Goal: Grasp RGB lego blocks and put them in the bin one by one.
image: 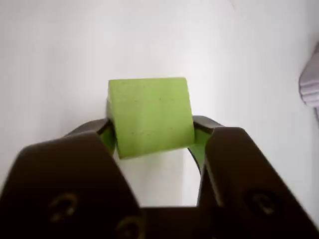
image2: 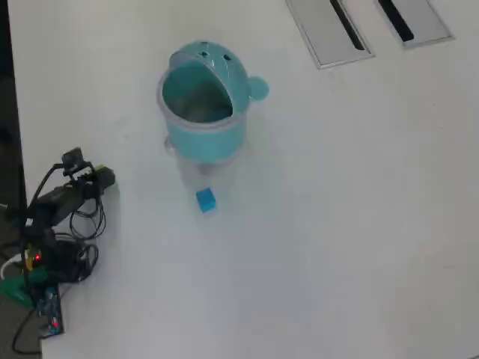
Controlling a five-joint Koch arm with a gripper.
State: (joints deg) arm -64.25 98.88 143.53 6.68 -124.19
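Observation:
In the wrist view my gripper [image: 152, 133] is shut on the yellow-green cube [image: 149, 114], which sits between the two dark jaws above the white table. In the overhead view the arm lies low at the far left, with the gripper [image2: 107, 179] pointing right, well left of the bin. The light-teal bin [image2: 203, 138] stands at the upper middle with its hooded lid and side knob; its opening shows. The blue cube [image2: 206, 200] lies on the table just in front of the bin. The red cube is not in view.
Two grey slotted plates [image2: 329, 30] [image2: 415, 19] are set into the table at the top right. Cables and a small circuit board [image2: 49, 314] lie at the arm's base, bottom left. A pale ribbed object [image: 310, 84] shows at the wrist view's right edge.

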